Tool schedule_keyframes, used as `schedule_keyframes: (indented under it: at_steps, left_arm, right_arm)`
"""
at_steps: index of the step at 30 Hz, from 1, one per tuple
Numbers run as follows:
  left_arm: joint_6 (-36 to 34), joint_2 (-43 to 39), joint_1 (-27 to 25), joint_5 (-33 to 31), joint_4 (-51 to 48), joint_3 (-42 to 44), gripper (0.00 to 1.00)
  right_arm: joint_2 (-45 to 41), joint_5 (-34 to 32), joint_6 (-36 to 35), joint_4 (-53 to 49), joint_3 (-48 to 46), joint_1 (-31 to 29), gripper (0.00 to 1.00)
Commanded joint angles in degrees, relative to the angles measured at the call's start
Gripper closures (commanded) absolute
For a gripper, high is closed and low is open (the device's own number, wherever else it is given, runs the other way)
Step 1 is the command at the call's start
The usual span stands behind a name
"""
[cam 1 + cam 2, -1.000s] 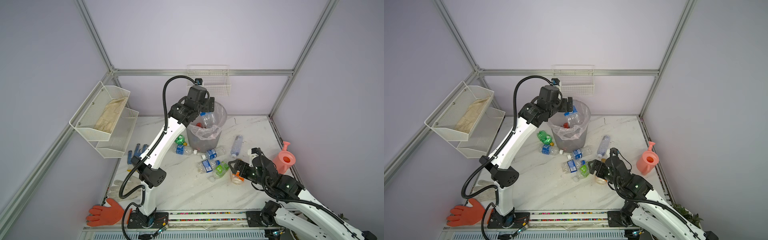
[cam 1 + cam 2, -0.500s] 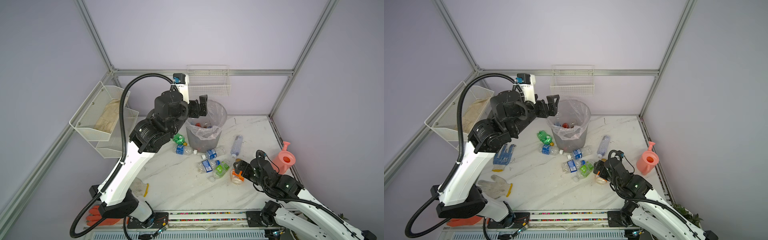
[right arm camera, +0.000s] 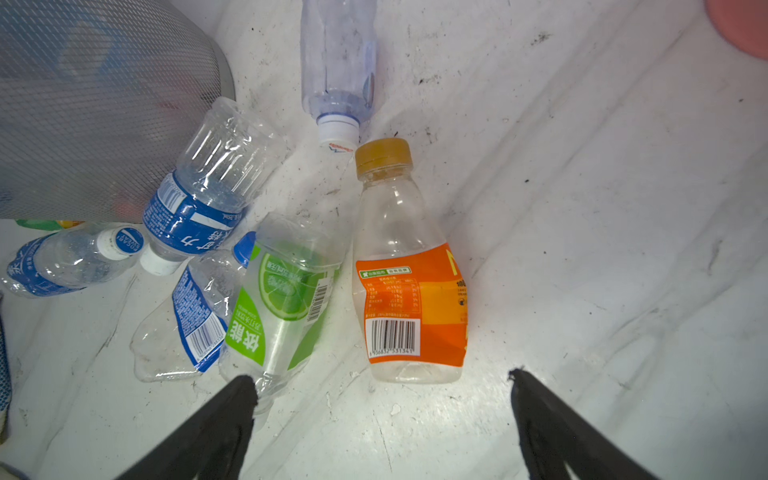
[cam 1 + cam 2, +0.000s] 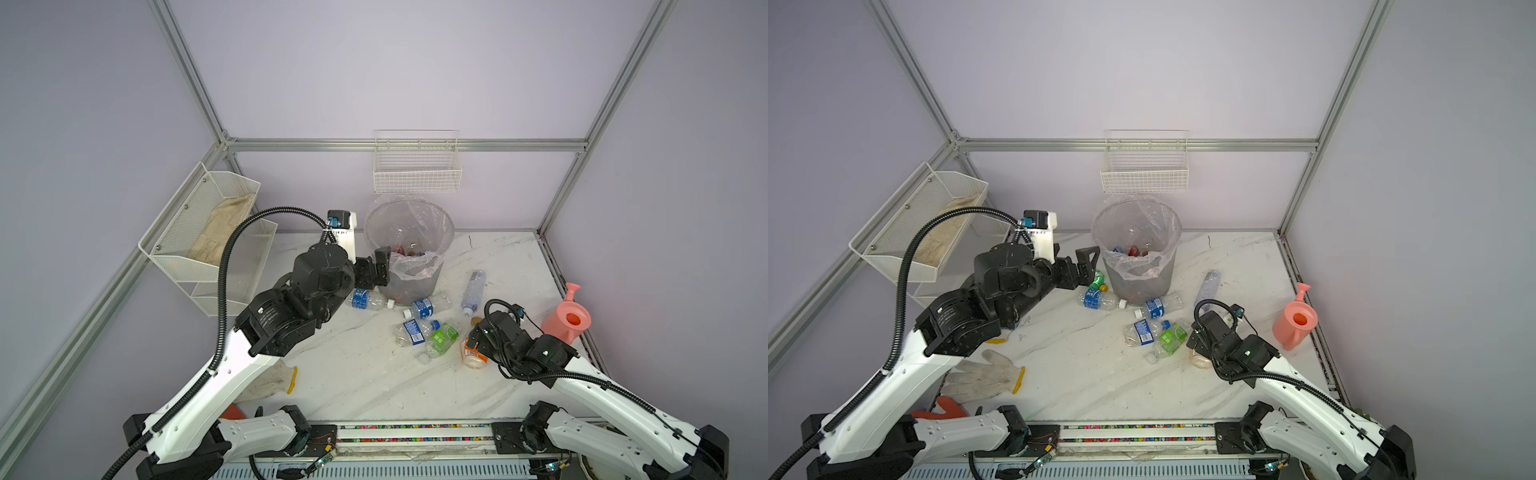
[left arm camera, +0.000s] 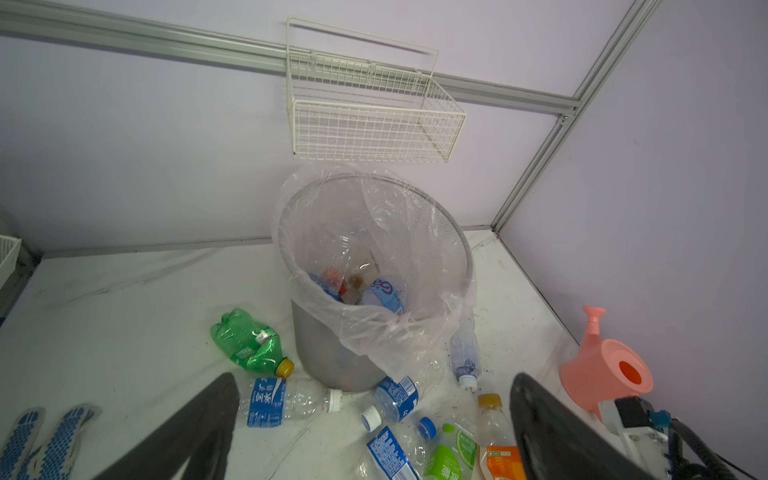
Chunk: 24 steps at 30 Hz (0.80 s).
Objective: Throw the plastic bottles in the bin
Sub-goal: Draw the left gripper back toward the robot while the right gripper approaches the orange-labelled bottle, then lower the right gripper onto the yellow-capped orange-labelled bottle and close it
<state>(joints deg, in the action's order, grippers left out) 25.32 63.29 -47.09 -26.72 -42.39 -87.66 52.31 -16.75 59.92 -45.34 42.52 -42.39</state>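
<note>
The grey mesh bin (image 4: 415,286) (image 4: 1142,286) (image 5: 328,353), lined with a clear bag, holds several plastic bottles (image 5: 378,291). More lie on the table in front of it: a green one (image 5: 249,340), blue-labelled ones (image 5: 266,401) (image 3: 195,208), a green-labelled one (image 3: 286,299), an orange-labelled one (image 3: 409,291) (image 4: 471,353) and a clear one (image 4: 473,291). My left gripper (image 4: 380,270) (image 4: 1088,266) (image 5: 374,380) hangs open and empty, left of the bin. Low over the table, my right gripper (image 4: 473,336) (image 3: 380,378) is open, just short of the orange-labelled bottle's base.
A pink watering can (image 4: 571,322) stands at the right edge. A white wire basket (image 4: 415,174) hangs on the back wall above the bin, and mesh shelves (image 4: 208,232) on the left wall. Gloves lie at the front left (image 4: 984,374) (image 5: 41,436).
The bottle at my left gripper over the bin is now down inside it. The left arm has pulled back to the bin's left side. The right arm has moved lower.
</note>
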Motion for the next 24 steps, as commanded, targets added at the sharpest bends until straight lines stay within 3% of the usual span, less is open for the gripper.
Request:
schedule_keyframes:
  at_steps: [1,9,24]
  left_arm:
    - [4.0,-3.5,-0.3,-0.8,2.2,6.7,0.00]
    - [9.1,-9.7,-0.3,1.1,2.2,17.0,0.00]
    - [16.6,-19.4,-0.3,1.8,-0.2,30.6,0.00]
  right_arm:
    - [1.0,-2.1,1.5,1.1,-0.6,0.0,0.03]
    - [8.2,-4.1,1.0,5.0,-1.3,0.3,0.03]
    - [19.0,2.4,-6.2,16.3,-4.9,7.3,0.03]
